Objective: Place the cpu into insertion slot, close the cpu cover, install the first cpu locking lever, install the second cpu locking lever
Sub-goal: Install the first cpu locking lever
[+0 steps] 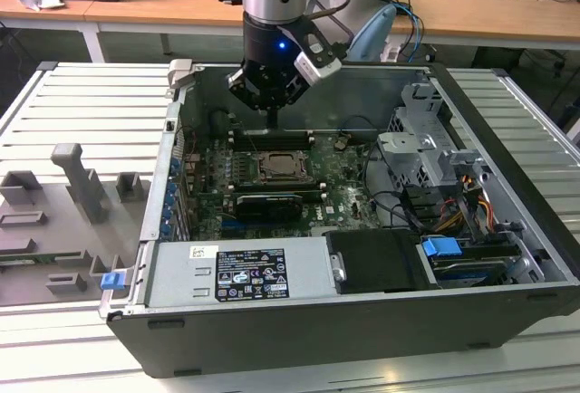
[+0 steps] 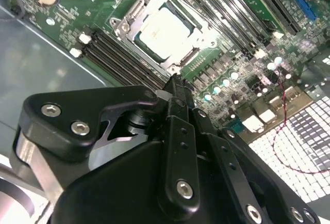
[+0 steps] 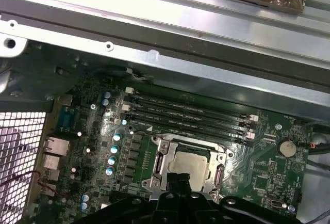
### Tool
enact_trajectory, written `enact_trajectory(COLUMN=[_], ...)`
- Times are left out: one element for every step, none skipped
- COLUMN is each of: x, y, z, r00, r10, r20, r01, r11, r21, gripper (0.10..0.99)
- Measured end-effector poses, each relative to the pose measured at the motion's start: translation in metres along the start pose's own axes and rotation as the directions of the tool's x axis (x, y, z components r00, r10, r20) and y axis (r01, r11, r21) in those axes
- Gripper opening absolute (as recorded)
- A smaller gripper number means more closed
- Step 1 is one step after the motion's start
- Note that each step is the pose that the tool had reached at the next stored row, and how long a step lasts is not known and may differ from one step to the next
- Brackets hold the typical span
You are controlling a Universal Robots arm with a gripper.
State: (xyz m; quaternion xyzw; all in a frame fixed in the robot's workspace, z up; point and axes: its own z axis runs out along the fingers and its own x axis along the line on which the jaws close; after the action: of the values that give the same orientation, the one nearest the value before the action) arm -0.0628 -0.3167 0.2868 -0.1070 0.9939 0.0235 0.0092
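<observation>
The cpu (image 2: 164, 30) (image 3: 190, 163) lies flat in the insertion slot (image 1: 281, 165) on the green motherboard (image 1: 349, 180), its pale silvery face up. The cpu cover (image 2: 126, 21) (image 3: 161, 163) lies down around it as a silvery frame. How the locking levers stand I cannot tell. My gripper (image 1: 272, 123) (image 2: 175, 85) (image 3: 179, 178) hangs a little above the board at the slot's far edge, its narrow black fingers pressed together with nothing between them.
Rows of black memory slots (image 3: 185, 113) run beside the socket. A black card (image 1: 267, 203) lies in front of it, then the power supply (image 1: 240, 275). A drive cage (image 1: 426, 153) and cables fill the exterior view's right. The case walls (image 1: 172, 167) enclose the board.
</observation>
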Motion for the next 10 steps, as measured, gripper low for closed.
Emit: enact_trajectory(x=[0.0023,0.0068,0.0085,0.0089,0.0091,0.0093,0.0094,0.0107,0.0120,0.0142], y=[0.0005,0.0015,0.0019,0.0020,0.0021,0.0022,0.0023,0.0025,0.0027,0.0031], z=[0.0001,0.0005,0.0009,0.0011,0.0013,0.0016,0.0022,0.0037,0.0054,0.0071], r00=[1.0000,1.0000,1.0000,1.0000,0.9999,0.9996,0.9993,0.9991,0.9991,0.9991], r10=[0.000,0.001,0.005,0.010,0.016,0.027,0.038,0.043,0.043,0.042], r20=[0.0004,0.0011,0.0012,0.0014,0.0016,0.0023,0.0032,0.0060,0.0072,0.0080], r01=[0.000,-0.001,-0.005,-0.010,-0.016,-0.027,-0.038,-0.043,-0.043,-0.042], r11=[1.0000,1.0000,1.0000,1.0000,0.9999,0.9996,0.9993,0.9991,0.9991,0.9991], r21=[0.000,0.000,0.000,0.000,0.001,0.001,0.001,0.001,0.002,0.002], gripper=[0.106,0.106,0.106,0.106,0.106,0.106,0.106,0.106,0.106,0.106])
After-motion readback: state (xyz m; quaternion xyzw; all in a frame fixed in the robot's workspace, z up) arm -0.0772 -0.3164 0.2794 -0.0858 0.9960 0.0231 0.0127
